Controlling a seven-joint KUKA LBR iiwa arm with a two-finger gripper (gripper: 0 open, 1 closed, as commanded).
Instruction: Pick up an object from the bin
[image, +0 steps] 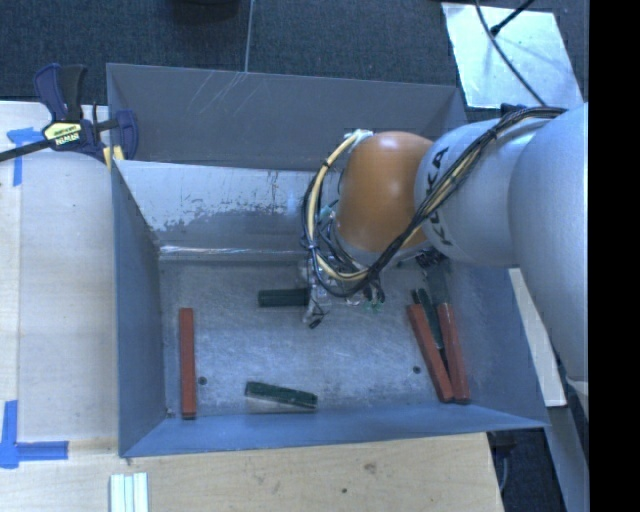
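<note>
My gripper (316, 312) hangs low near the middle of the bin floor, mostly hidden under the wrist's orange cover and cables. A short dark bar (282, 297) lies just left of its tip, touching or almost touching it. Toward the front of the bin lies a dark green flat bar (281, 396). To the right of the gripper sit two long red-brown sticks (438, 353) side by side, with a small dark tool (424, 301) at their upper end.
A long red-brown stick (187, 362) lies along the left wall of the bin. The arm with its orange cover and cables covers the back right part of the bin.
</note>
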